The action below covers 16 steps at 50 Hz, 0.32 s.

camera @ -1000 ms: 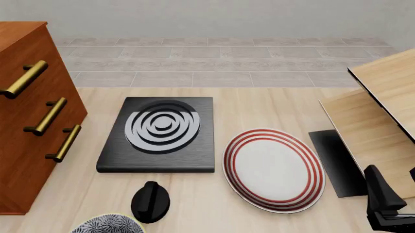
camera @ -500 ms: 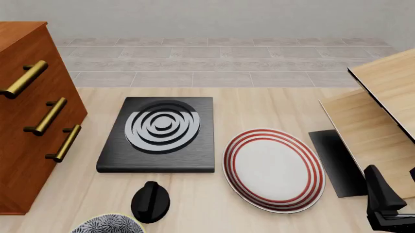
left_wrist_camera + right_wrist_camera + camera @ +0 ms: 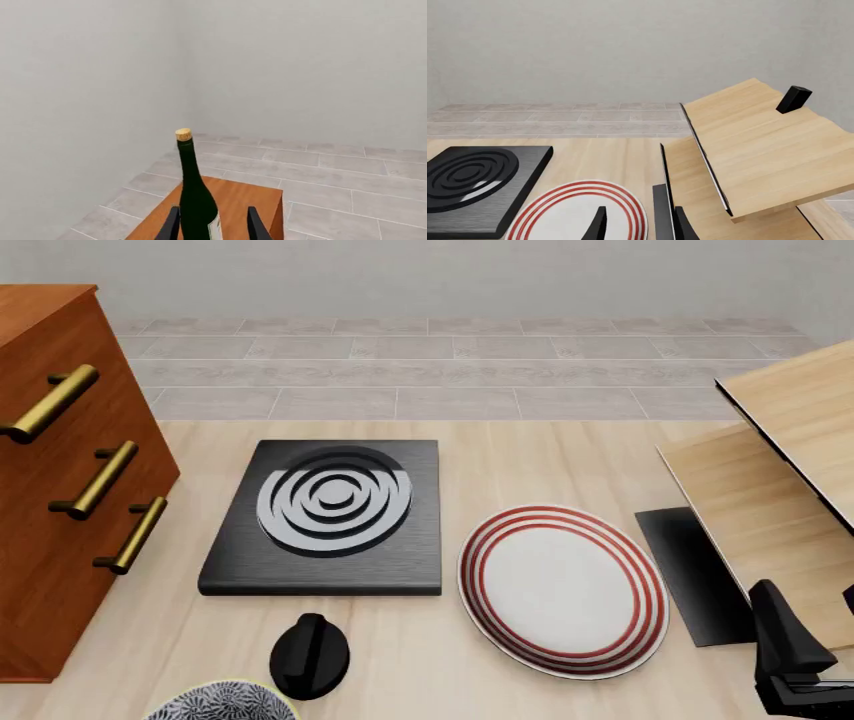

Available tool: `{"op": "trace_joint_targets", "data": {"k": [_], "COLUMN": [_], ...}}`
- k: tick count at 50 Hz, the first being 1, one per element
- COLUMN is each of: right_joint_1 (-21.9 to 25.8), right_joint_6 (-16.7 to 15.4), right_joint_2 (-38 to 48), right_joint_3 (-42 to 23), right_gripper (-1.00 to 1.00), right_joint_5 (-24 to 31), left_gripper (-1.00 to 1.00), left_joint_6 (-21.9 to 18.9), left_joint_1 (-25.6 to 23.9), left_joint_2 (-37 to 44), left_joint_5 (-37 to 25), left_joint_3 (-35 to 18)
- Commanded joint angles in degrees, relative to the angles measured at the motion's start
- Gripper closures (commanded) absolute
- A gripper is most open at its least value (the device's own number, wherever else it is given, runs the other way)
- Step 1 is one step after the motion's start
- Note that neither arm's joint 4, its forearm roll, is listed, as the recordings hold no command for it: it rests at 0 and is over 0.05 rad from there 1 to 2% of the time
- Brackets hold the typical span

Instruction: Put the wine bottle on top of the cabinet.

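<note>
Left wrist view: the bottle is upright between the open fingers of the left gripper, at the cabinet top. Its base cannot be seen, and whether it touches the wood cannot be told. It is best kept vertical and well inside the edges.

Front view: neither bottle nor left gripper is seen; the cabinet stands at the counter's left. Nothing differs from the earlier frames.

Right wrist view: the right gripper is seen apart, empty, over the plate.

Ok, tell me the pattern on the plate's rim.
Concentric red rings on the white plate, clearest in the front view.
</note>
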<state>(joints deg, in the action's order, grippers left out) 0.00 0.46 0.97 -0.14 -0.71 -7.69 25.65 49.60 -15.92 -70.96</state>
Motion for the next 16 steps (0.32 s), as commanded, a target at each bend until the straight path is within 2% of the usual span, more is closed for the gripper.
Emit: {"op": "trace_joint_targets", "data": {"k": [1,3,5,7,9,13,16], "right_joint_1": [0.0,0.0,0.0,0.0,0.0,0.0,0.0], "right_joint_6": [0.0,0.0,0.0,0.0,0.0,0.0,0.0], "right_joint_2": [0.0,0.0,0.0,0.0,0.0,0.0,0.0], "right_joint_3": [0.0,0.0,0.0,0.0,0.0,0.0,0.0], "right_gripper": [-1.00,-1.00,-1.00,-1.00,-1.00,-1.00,-1.00], "right_joint_5": [0.0,0.0,0.0,0.0,0.0,0.0,0.0], "left_gripper": [-1.00,-1.00,-1.00,-1.00,-1.00,-1.00,-1.00], "left_joint_6": [2.7,4.1,3.8,5.9,5.5,8.0,8.2], "left_joint_1": [-4.1,-3.9,-5.3,-6.4,-6.9,-7.7,-8.2], "left_joint_2": [-9.7,-10.0,-12.7,-14.4,-16.6,-19.5,-21.5], "left_joint_5": [-5.1,-5.8,-7.3,-9.9,-11.0,-15.0,-17.3], "left_joint_3": [4.4,4.6,5.7,6.4,6.8,6.7,6.6]}}
